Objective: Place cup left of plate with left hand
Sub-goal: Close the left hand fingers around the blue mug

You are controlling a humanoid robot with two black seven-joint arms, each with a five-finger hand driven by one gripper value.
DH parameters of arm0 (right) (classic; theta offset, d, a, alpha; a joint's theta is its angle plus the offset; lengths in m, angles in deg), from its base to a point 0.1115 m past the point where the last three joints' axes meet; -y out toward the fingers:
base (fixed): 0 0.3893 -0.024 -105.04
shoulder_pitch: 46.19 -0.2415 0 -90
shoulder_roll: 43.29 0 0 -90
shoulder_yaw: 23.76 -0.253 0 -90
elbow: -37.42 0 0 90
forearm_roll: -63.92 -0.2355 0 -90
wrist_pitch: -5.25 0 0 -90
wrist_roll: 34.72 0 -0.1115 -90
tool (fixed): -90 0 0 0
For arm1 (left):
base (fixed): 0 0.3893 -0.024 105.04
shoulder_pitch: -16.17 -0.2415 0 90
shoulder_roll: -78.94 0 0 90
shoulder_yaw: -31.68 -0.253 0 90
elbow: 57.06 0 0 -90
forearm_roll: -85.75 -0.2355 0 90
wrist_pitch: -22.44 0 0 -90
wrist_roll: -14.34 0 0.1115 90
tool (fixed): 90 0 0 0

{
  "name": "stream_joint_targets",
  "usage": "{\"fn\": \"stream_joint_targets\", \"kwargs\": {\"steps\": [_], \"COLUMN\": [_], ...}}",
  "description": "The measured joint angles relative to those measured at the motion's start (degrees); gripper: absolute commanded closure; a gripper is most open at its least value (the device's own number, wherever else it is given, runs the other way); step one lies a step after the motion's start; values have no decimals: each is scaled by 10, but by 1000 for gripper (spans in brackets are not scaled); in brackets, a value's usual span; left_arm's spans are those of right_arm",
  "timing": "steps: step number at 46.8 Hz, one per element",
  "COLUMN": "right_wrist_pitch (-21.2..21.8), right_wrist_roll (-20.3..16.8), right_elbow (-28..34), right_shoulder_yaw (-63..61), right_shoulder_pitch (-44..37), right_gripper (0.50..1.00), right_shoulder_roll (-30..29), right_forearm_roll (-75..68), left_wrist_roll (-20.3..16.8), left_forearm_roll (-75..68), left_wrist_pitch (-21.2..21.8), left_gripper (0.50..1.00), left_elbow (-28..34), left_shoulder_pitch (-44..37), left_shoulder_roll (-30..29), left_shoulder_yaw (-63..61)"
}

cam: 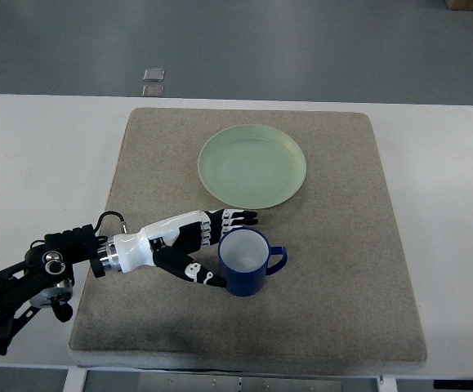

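The blue cup point(245, 261) stands upright on the grey mat point(342, 269), below the pale green plate point(252, 166) and slightly toward its left half, its handle pointing to the picture's right. It is not yet left of the plate. The left robot hand point(195, 249) reaches in beside it, fingers spread along the cup's upper left rim and thumb low against its near wall; the fingers bracket the cup loosely rather than clench it, so I judge it not yet grasped. The right arm is out of view. The mat lies on the white bench point(32, 155). The risk from here is a shallow side grip: closing on the rim alone could tip the cup or push it rightward, and a low carry could clip the plate's edge.
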Motion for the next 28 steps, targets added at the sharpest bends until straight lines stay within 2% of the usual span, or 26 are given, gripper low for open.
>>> {"fn": "stream_joint_targets", "kwargs": {"steps": [20, 24, 28], "right_wrist_pitch": [0, 0, 0], "right_wrist_roll": [0, 0, 0], "right_elbow": [0, 0, 0], "right_shoulder_yaw": [0, 0, 0], "right_shoulder_pitch": [0, 0, 0], "right_gripper": [568, 568, 568], "right_shoulder_roll": [0, 0, 0], "right_forearm_roll": [0, 0, 0], "left_wrist_roll": [0, 0, 0], "left_forearm_roll": [-3, -6, -16], "left_wrist_pitch": [0, 0, 0], "left_gripper": [531, 596, 623], "left_elbow": [0, 0, 0], "left_shoulder_pitch": [2, 3, 4], "left_shoulder_roll": [6, 9, 10], "left_shoulder_yaw": [-15, -15, -15]}}
